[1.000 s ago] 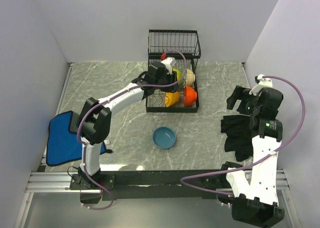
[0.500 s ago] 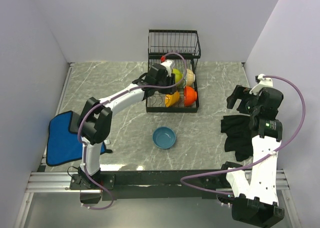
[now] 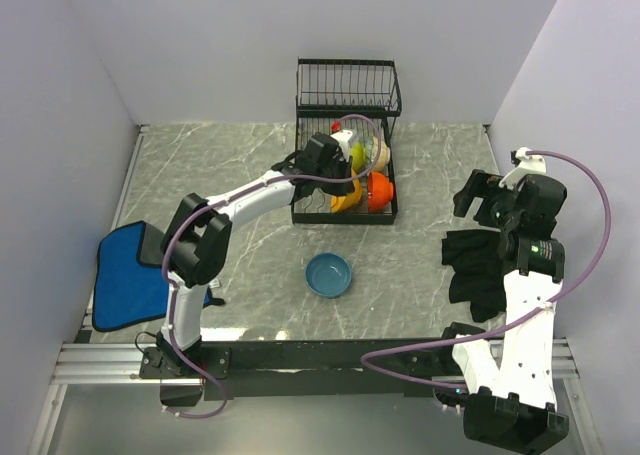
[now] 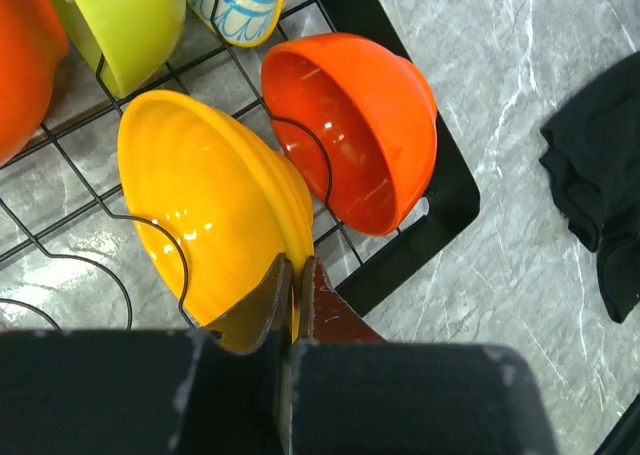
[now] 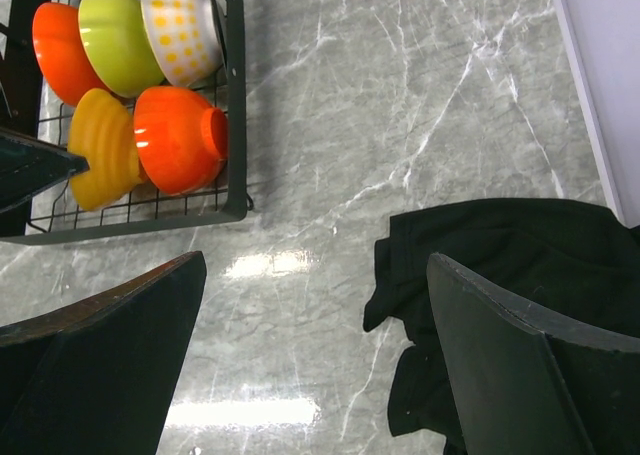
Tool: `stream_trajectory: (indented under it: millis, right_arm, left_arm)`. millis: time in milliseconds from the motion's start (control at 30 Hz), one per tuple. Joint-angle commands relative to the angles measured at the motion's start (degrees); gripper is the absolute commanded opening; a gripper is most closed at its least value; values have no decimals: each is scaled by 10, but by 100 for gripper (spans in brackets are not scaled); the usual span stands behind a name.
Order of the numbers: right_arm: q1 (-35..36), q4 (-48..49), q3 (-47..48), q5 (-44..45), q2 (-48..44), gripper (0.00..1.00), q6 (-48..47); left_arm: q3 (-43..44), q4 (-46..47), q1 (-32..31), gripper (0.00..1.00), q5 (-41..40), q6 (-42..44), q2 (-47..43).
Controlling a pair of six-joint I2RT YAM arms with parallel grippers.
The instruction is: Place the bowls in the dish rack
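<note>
From the left wrist, the yellow bowl's (image 4: pixel 200 215) lower rim disappears between the left pincer's (image 4: pixel 296 267) closed fingers. The lime green bowl (image 4: pixel 130 25) and the patterned bowl (image 4: pixel 240 5) are cropped by the top edge, the black cloth (image 4: pixel 600 175) by the right. Overhead, the left arm's wrist (image 3: pixel 322 157) covers that pincer and part of the dish rack (image 3: pixel 345 221).

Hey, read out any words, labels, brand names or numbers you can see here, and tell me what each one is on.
No text can be read anywhere.
The cream bowl bears only dots and stripes, no letters.
A small green mark on the right arm is too small to read.
</note>
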Motion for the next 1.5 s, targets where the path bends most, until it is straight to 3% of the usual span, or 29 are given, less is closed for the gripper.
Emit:
stream_trajectory:
  millis: [0, 767, 1000, 1267, 1467]
  right_arm:
    - [3, 28, -6, -1, -13, 100, 7]
    - [3, 23, 14, 4, 1, 100, 12]
    - [3, 19, 29, 7, 14, 100, 8]
    - [3, 11, 43, 13, 22, 100, 1]
    - [3, -3, 53, 16, 30, 100, -5]
  left_arm:
    - [9, 19, 7, 1, 17, 22, -21]
    - [-9, 91, 62, 1, 163, -179, -60]
    - [-70, 200, 96, 1, 236, -294, -57]
    - [-117, 394, 107, 1, 329, -414, -25]
    - [-121, 446, 106, 1, 343, -453, 2]
